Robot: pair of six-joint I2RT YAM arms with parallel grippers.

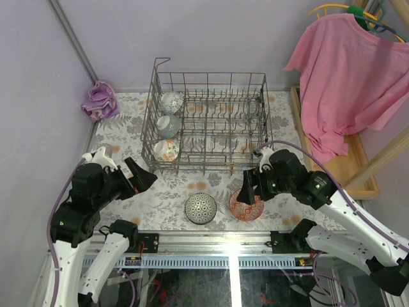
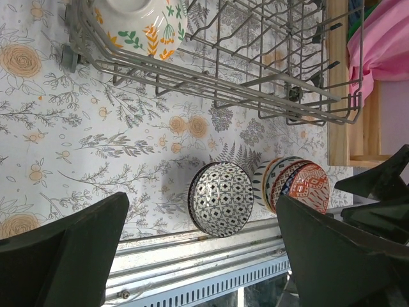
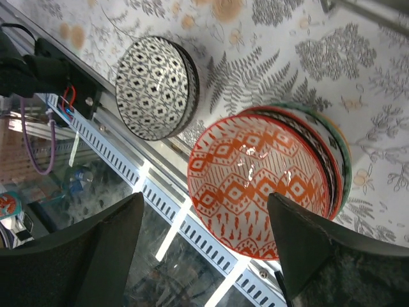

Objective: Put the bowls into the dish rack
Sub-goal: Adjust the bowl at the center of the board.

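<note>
Three bowls (image 1: 167, 125) are standing on edge at the left end of the dish rack (image 1: 217, 73). A black-and-white bowl (image 1: 200, 208) and a stack topped by a red-and-white bowl (image 1: 248, 208) are sitting on the table (image 1: 124, 141) just in front of the rack, the stack on the right. Right gripper (image 1: 246, 194) is hovering over that stack with jaws spread wide, clamping nothing; left gripper (image 1: 142, 178) is hanging off the rack's front-left corner, jaws wide apart and empty.
</note>
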